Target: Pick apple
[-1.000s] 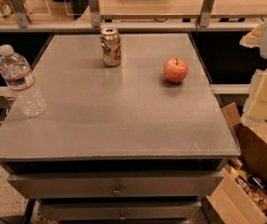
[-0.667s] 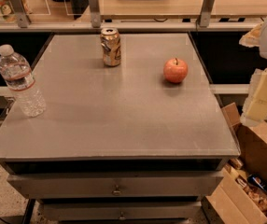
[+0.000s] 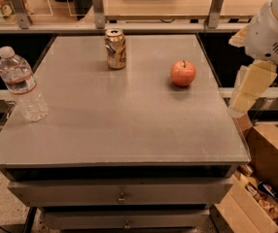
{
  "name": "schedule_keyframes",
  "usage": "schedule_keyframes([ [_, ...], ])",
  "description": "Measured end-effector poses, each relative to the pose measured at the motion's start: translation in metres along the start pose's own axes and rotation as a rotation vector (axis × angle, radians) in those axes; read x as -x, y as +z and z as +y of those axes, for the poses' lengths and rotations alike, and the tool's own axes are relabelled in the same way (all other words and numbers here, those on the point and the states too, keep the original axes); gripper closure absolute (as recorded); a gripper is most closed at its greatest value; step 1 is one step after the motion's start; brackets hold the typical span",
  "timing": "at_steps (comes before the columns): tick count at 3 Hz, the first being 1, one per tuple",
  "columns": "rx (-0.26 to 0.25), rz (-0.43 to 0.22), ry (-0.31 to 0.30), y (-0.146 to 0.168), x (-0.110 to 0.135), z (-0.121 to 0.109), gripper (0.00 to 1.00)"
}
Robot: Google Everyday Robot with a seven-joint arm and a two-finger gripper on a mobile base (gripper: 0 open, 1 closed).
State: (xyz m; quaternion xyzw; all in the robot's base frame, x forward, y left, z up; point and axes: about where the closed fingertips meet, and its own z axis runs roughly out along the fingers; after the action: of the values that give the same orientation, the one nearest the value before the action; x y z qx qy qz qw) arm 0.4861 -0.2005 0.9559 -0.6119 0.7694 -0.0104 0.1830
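Observation:
The apple (image 3: 183, 73) is small, round and orange-red with a short dark stem. It sits on the right half of the grey table (image 3: 129, 125), toward the back. My gripper (image 3: 248, 89) hangs at the right edge of the table, cream-coloured below the white arm (image 3: 275, 25). It is to the right of the apple and a little nearer the camera, apart from it and holding nothing that I can see.
A crumpled soda can (image 3: 115, 49) stands at the back centre. A clear water bottle (image 3: 22, 85) stands at the left edge. An open cardboard box (image 3: 268, 178) with clutter sits on the floor at the right. A railing and counter (image 3: 153, 23) run behind the table.
The arm and gripper have shifted a little left, toward the table's right edge. The apple, can and bottle have not moved.

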Motion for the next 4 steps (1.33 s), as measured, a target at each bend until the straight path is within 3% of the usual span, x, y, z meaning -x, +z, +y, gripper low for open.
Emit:
schedule_keyframes([
  [4, -0.089, -0.244, 0.114, 0.107, 0.042, -0.095, 0.0],
])
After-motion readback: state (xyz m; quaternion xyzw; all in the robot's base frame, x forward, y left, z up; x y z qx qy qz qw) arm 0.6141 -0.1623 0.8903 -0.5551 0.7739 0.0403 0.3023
